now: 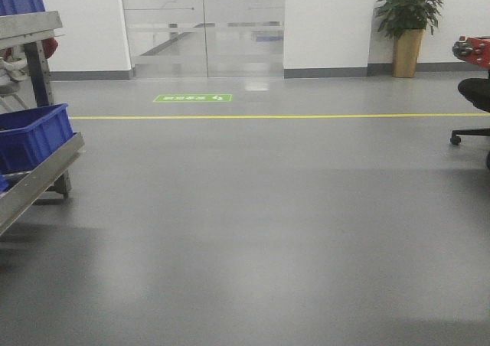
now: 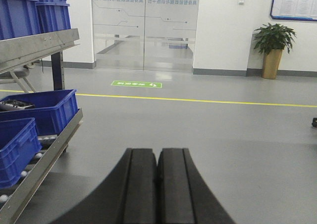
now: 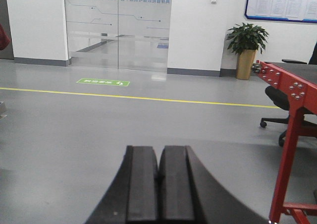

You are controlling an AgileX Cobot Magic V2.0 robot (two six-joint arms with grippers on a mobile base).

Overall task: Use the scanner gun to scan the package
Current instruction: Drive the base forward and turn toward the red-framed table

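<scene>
Neither the package nor the scanner gun shows in any view. My left gripper (image 2: 158, 152) is shut, its two black fingers pressed together with nothing between them, pointing out over bare grey floor. My right gripper (image 3: 159, 149) is likewise shut and holds nothing, aimed across the floor toward the glass doors. Neither gripper appears in the front-facing view.
A metal roller rack (image 2: 44, 157) with blue bins (image 2: 44, 110) stands at the left, also seen as the rack (image 1: 34, 181). A red metal frame table (image 3: 292, 115) and a black office chair (image 3: 277, 97) stand at the right. A potted plant (image 1: 408, 24) and glass doors (image 1: 203, 24) are at the far wall.
</scene>
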